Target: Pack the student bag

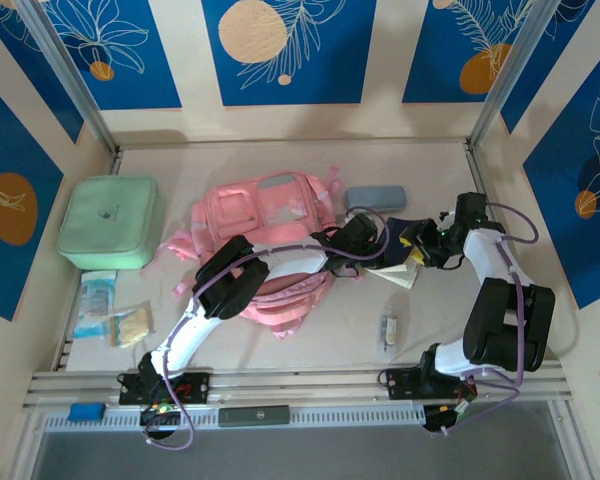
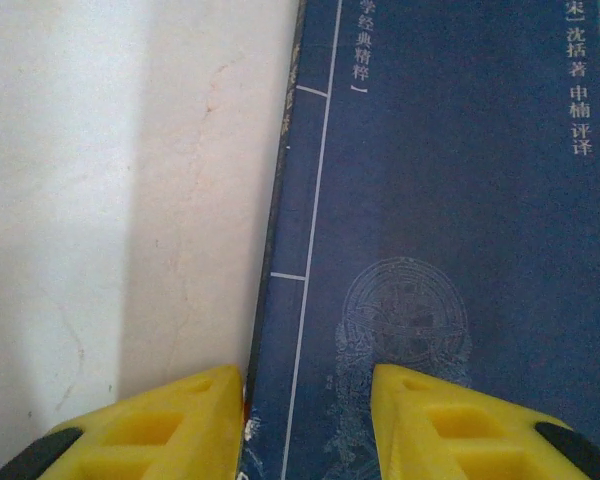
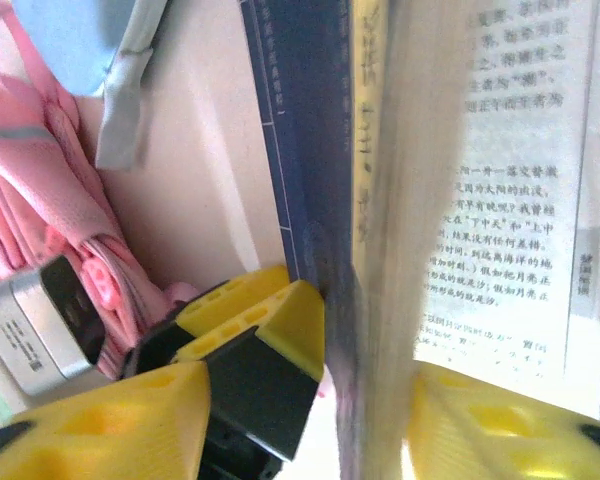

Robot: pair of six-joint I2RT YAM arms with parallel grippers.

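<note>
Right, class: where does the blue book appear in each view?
Top: book, mid-table, just right of the pink bag.
Left wrist: its cover, across the right half.
Right wrist: cover upright at centre, pages at right.
Shared: the cover's white line, in both wrist views; the bag, top and right wrist.

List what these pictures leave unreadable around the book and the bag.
- Top view: left gripper and right gripper cover most of the book, hiding any grip.
- Left wrist view: the bottom edge cuts off the fingers; contact with the cover is unclear.
- Right wrist view: near pages are blurred, hiding finger contact.
- Top view: the left arm covers the opening of the student bag.
- Top view: the object near the right base is too small to identify.
</note>
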